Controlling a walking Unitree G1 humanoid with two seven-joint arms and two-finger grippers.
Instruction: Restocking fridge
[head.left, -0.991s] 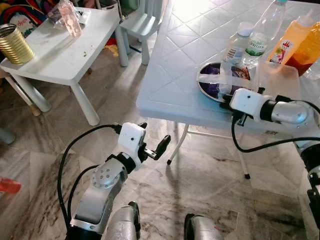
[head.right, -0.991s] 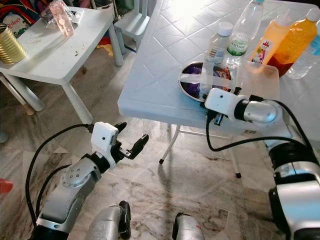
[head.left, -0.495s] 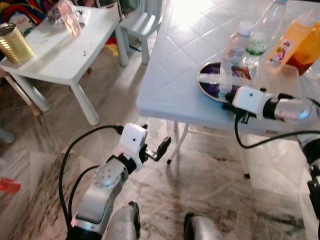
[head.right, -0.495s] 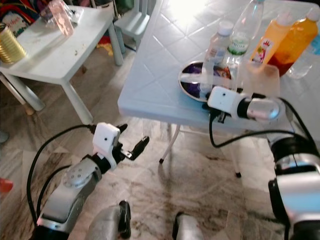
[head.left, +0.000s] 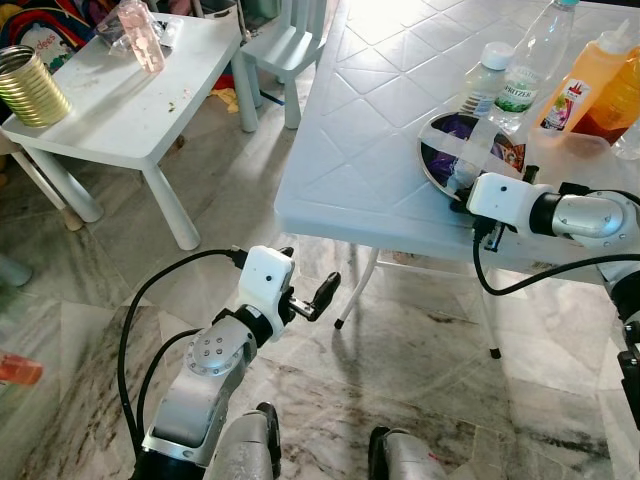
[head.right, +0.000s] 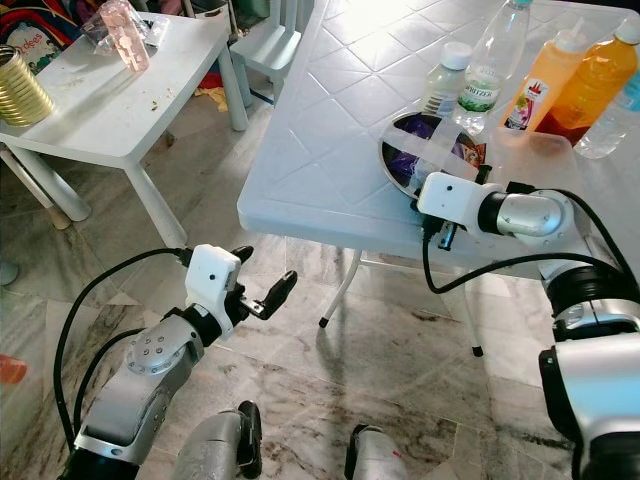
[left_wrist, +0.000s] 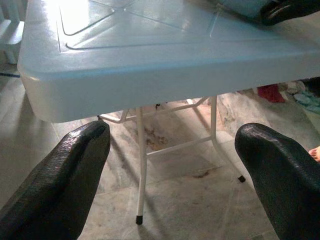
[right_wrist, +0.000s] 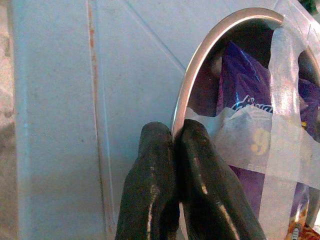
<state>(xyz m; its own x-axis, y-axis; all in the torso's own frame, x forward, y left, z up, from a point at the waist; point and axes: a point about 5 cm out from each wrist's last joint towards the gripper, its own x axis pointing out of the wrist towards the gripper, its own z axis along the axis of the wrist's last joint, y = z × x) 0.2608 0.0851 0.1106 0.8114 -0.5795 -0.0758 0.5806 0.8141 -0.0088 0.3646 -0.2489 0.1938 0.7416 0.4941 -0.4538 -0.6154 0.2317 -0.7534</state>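
A steel bowl (head.left: 452, 148) holding a purple packet under crossed strips of clear tape sits tilted at the near edge of the white folding table (head.left: 360, 130). My right gripper (right_wrist: 172, 137) is shut on the bowl's near rim (right_wrist: 200, 55), its white wrist (head.left: 503, 198) at the table edge. Behind the bowl stand a small clear bottle (head.left: 483, 85), a tall water bottle (head.left: 530, 60), an orange squeeze bottle (head.left: 580, 75) and a juice bottle (head.left: 620, 100). My left gripper (head.left: 308, 275) hangs open below the table's front edge, holding nothing.
A clear plastic tub (head.right: 545, 150) lies right of the bowl. To the left is a low white table (head.left: 120, 100) with a gold can (head.left: 30, 88) and a pink cup (head.left: 140, 35), and a small chair (head.left: 290, 40) behind. Marble floor lies between the tables.
The bowl has shifted right and back with my right gripper, and its far rim now stands higher, tilting it. The left arm has barely moved.
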